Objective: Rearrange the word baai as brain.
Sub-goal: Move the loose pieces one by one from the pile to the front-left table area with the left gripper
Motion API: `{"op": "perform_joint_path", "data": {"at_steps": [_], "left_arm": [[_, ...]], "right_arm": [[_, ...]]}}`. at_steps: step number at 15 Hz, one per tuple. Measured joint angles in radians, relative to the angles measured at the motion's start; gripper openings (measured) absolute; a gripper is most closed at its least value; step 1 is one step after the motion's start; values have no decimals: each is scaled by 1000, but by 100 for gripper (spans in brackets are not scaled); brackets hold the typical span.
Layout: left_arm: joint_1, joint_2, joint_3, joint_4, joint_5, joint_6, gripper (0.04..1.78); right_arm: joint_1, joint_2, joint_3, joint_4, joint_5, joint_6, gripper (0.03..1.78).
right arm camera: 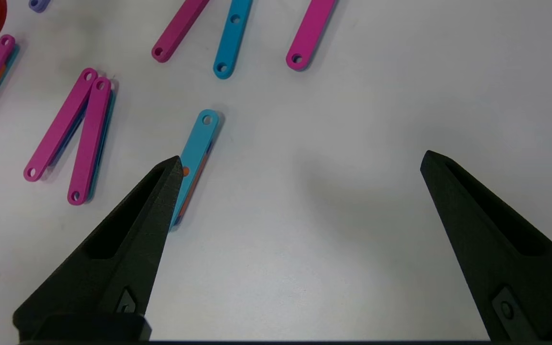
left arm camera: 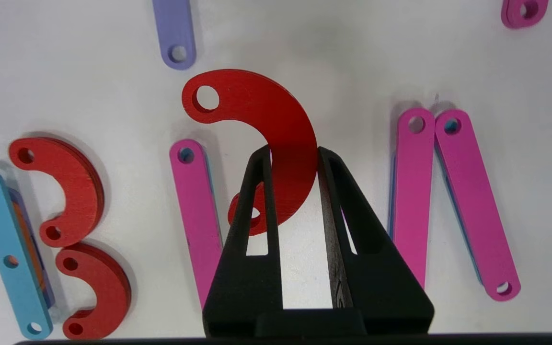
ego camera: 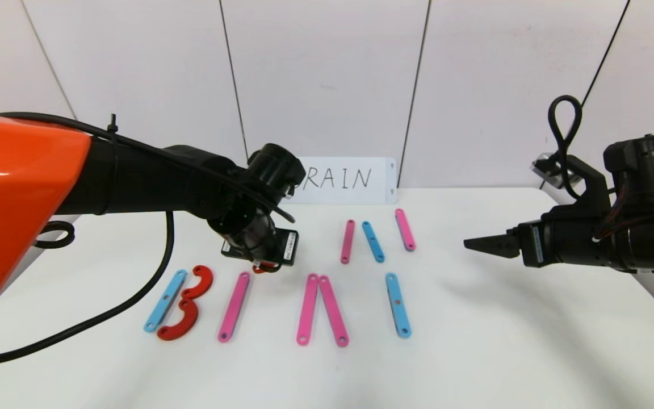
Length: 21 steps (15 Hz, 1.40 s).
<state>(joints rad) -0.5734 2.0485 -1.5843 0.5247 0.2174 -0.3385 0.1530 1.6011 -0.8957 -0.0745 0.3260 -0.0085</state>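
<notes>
Three red curves (left arm camera: pixel 266 143): one pinched in the left tool (left arm camera: pixel 293 158), two lying flat; right tool (right arm camera: pixel 300 163) gapes empty.

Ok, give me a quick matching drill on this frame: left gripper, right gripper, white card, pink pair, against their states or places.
Things:
1. left gripper
2. right gripper
3. white card
4. two long pink strips

States or places:
A. leaning on the wall at the table's far edge
B. open, empty, above bare table at the right
C. lying flat, top ends touching, spread below
D. shut on a red half-ring, beside a single pink strip

Pairs: 1-D, 2-B, 3-A, 4-C
</notes>
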Motion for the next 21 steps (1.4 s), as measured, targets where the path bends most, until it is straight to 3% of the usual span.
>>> {"op": "perform_joint_path", "data": {"at_steps": [2,9,21], "left_arm": [[-1,-16,41,-1,-43,0,30],[-7,-26,138,-46,-48,34,30],[-1,26,124,-66,-48,37,30]], "right_arm": [[0,0,0,0,1,0,174],[0,0,0,0,0,0,174],[0,0,3,0,-1,0,174]]}}
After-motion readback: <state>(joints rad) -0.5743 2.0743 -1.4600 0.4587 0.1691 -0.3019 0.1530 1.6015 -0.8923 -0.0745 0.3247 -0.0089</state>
